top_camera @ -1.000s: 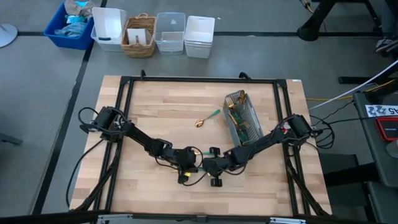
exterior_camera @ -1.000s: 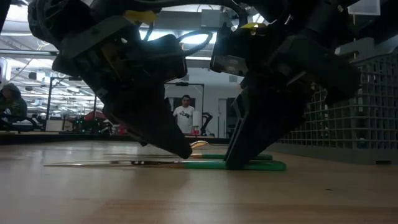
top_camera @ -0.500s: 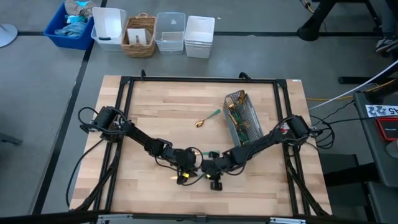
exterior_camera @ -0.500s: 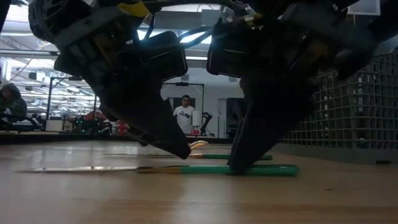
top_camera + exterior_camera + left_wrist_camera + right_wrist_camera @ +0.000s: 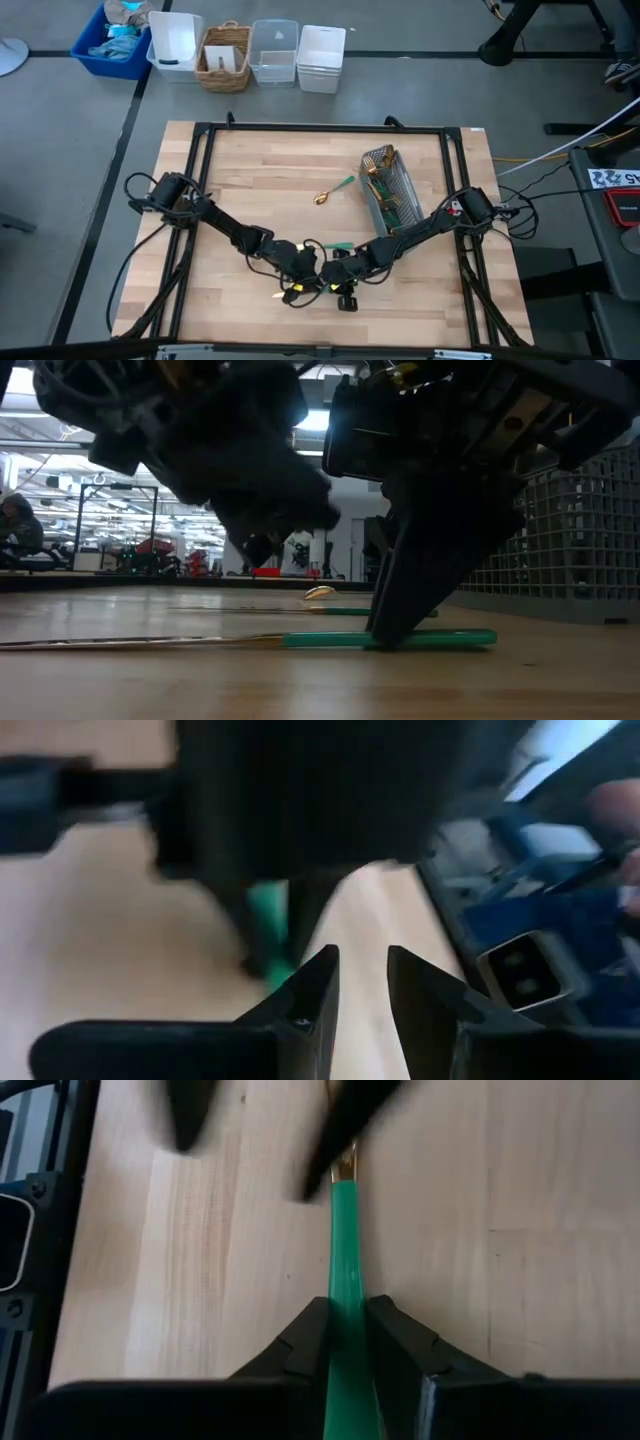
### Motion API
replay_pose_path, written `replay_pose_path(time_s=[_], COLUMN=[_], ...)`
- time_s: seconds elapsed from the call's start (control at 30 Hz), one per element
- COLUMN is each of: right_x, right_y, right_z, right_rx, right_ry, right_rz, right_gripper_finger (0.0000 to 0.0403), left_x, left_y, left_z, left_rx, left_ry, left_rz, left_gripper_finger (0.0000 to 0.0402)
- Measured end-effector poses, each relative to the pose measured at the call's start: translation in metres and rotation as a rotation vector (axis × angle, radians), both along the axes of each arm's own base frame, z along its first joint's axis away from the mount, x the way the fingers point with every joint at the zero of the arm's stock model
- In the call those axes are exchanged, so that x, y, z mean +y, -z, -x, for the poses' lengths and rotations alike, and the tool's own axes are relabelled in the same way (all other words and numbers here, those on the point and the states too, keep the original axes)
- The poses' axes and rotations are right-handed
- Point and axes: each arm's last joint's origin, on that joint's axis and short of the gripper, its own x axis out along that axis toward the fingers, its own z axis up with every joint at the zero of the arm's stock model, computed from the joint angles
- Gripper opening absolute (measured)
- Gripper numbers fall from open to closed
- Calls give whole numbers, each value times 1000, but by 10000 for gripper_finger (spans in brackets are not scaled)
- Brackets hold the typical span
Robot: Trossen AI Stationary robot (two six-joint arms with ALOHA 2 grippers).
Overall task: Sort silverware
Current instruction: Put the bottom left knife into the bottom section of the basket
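Near the table's front, left gripper (image 5: 262, 545) has let go, parted; right gripper (image 5: 346, 1342) clamps the knife (image 5: 300, 641).

Knife (image 5: 240, 642) blade tip cut off at low view's edge; caddy (image 5: 389, 195) contents too small to tell.

One camera hangs above, looking straight down on the whole table (image 5: 250, 180). Another sits at tabletop level, facing across it into the room, close under my arms. My wrist cameras look past my fingers; all four share the table's near-middle.
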Motion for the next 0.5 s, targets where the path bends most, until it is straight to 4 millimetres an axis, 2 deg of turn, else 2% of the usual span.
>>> replay_pose_path(time_s=[0.5], right_x=[2], right_y=[-1], right_z=[0], right_rx=[17], right_ry=[-36], right_rz=[-55], right_gripper_finger=[67], left_x=[-44], left_y=[-1], left_z=[21], left_rx=[-46], left_ry=[156], left_rz=[-40], left_gripper_finger=[79])
